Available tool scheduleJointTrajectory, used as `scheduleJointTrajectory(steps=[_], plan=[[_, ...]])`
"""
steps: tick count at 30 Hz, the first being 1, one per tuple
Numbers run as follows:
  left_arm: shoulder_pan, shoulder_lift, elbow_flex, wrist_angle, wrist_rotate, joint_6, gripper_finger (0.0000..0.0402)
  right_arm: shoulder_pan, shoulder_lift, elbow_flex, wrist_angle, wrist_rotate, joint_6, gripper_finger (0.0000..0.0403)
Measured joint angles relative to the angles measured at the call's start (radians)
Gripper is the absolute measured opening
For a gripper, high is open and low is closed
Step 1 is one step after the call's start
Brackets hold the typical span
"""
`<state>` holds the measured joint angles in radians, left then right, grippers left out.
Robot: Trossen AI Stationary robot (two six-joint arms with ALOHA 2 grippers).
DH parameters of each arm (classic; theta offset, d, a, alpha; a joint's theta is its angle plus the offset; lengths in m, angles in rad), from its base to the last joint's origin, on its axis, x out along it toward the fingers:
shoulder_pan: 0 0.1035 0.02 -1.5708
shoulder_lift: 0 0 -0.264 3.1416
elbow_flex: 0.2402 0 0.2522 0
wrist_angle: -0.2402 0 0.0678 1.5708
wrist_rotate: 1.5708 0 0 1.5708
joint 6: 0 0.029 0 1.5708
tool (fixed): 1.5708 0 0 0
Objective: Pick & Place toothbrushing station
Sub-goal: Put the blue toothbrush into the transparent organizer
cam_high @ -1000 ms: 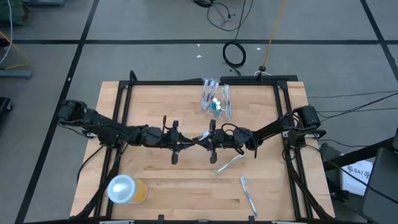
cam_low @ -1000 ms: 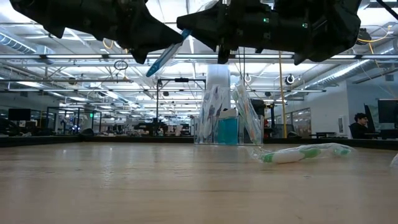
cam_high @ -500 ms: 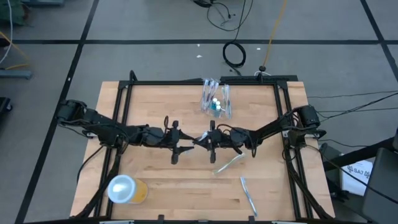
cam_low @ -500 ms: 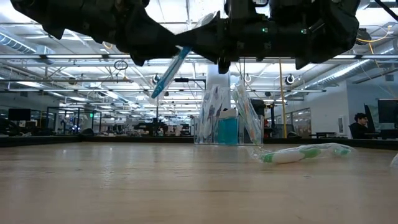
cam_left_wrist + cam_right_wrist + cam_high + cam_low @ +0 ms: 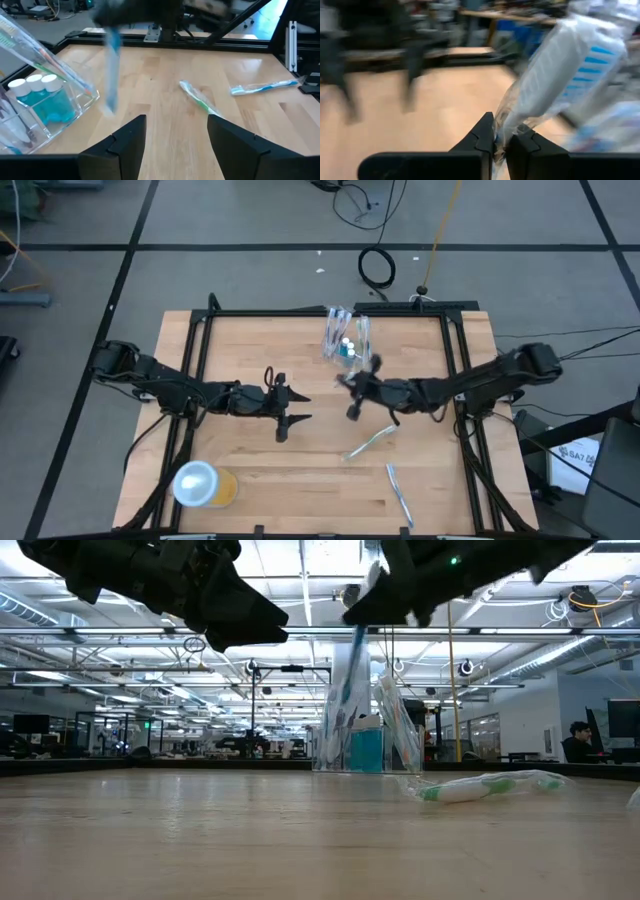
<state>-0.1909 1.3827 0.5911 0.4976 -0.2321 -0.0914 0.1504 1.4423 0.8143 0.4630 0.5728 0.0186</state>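
— What does the overhead picture give you?

— My left gripper [image 5: 297, 408] sits left of centre with its fingers spread and nothing between them. My right gripper [image 5: 352, 387] is just right of centre, pinching a wrapped toothbrush [image 5: 353, 402]. The clear cup [image 5: 347, 340] with its brushes and teal tubes [image 5: 347, 350] stands at upper centre of the table [image 5: 250, 350]. Two loose toothbrushes lie lower right: a green one [image 5: 367, 444] and a blue one [image 5: 399, 493]. The orange-yellow cup [image 5: 204, 484] lies at lower left.

— And from table height?

— Both my arms fill the top of the frame. The held toothbrush [image 5: 349, 670] hangs down at upper centre, in front of the cup [image 5: 365, 720]. The green toothbrush [image 5: 480, 785] lies at right (a person sits at the far right, beyond the table).

— Your left wrist?

— My fingers [image 5: 125, 142] stand apart at the bottom. The held brush [image 5: 112, 70] shows blurred at upper left, the cup [image 5: 40, 100] at the left edge, two brushes at right.

— Right wrist?

— My fingers [image 5: 485, 135] press together on the wrapper [image 5: 560, 75], which runs to the upper right.
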Motion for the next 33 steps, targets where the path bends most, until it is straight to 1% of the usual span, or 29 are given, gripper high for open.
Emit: scheduleJointTrajectory(steps=[2, 4, 7, 12, 18, 23, 30, 33], plan=[[0.0, 0.0, 0.0, 0.0, 0.0, -0.001, 0.0218, -0.007, -0.053, 0.0, -0.038, 0.089, -0.031, 0.0017], [0.0, 0.0, 0.0, 0.0, 0.0, -0.001, 0.0218, -0.021, -0.093, 0.0, -0.065, 0.151, -0.044, 0.0017], [0.0, 0.0, 0.0, 0.0, 0.0, 0.0, 0.0218, -0.053, -0.135, 0.0, -0.109, 0.184, -0.057, 0.0016], [0.0, 0.0, 0.0, 0.0, 0.002, 0.0, 0.0218, -0.137, -0.149, 0.0, -0.158, 0.187, -0.042, 0.0016], [0.0, 0.0, 0.0, 0.0, 0.003, 0.0, 0.0218, -0.215, -0.147, -0.006, -0.279, 0.186, 0.082, 0.0016], [0.0, 0.0, 0.0, 0.0, 0.003, 0.004, 0.0218, -0.232, -0.148, -0.055, -0.261, 0.185, 0.143, 0.0016], [0.0, 0.0, 0.0, 0.0, 0.003, 0.003, 0.0218, -0.287, -0.148, -0.166, -0.233, 0.185, 0.238, 0.0016], [0.0, 0.0, 0.0, 0.0, 0.003, 0.003, 0.0218, -0.315, -0.148, -0.224, -0.174, 0.153, 0.262, 0.0016]])
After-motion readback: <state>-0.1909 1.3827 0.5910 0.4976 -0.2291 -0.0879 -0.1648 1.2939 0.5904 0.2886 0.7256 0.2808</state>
